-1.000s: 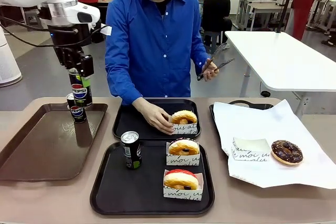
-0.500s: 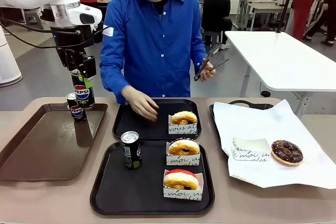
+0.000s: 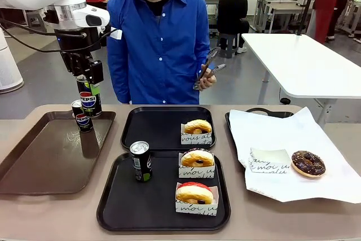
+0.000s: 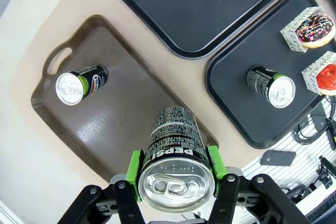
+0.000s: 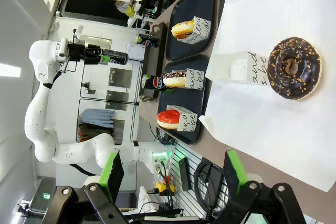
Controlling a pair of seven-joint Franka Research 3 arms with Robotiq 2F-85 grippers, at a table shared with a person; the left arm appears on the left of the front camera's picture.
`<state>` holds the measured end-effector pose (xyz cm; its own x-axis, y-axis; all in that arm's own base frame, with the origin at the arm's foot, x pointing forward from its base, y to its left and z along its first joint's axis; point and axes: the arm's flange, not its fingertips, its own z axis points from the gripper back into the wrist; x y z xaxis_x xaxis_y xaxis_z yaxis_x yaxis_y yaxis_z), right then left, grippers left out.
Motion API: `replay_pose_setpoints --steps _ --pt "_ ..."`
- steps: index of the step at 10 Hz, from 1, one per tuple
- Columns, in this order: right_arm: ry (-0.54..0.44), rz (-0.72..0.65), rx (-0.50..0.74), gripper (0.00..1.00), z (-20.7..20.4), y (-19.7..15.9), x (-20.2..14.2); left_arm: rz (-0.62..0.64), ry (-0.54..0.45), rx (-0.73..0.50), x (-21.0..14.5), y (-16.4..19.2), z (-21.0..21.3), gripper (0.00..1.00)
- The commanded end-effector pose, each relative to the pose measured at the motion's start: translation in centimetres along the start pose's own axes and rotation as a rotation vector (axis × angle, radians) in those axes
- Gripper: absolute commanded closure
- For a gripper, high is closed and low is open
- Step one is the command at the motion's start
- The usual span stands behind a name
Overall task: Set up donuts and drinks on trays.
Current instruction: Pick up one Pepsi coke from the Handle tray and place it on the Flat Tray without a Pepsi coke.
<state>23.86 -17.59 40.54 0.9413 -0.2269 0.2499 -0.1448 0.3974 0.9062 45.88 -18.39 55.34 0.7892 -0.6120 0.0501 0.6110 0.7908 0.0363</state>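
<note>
Each can (image 4: 176, 145) is shiny metal, trays (image 3: 149, 131) matt plastic.

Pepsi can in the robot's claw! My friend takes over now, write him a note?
Left gripper: shut on a Pepsi can, held above the brown tray, where a second Pepsi can stands.
Right gripper: open, facing the white paper.
Near black tray: black can, two boxed donuts.
Far black tray: one boxed donut, no drink.
Left, likely: Pepsi onto the far tray; chocolate donut unboxed beside an empty box.
</note>
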Motion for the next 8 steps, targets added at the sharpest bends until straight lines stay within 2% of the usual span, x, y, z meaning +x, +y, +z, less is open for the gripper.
replay_pose_setpoints --steps 1,3,8 --pt "-0.006 0.012 0.013 0.00 0.0 -0.1 0.0 0.025 -0.016 -0.040 2.3 0.1 -0.3 0.41" --pt "-0.006 0.012 0.013 0.00 0.0 -0.1 0.0 0.070 -0.029 -0.090 5.3 0.1 -1.4 0.41" --pt "-0.006 0.012 0.013 0.00 0.0 -0.1 0.0 0.035 -0.055 -0.054 13.3 -1.5 -5.6 0.41"
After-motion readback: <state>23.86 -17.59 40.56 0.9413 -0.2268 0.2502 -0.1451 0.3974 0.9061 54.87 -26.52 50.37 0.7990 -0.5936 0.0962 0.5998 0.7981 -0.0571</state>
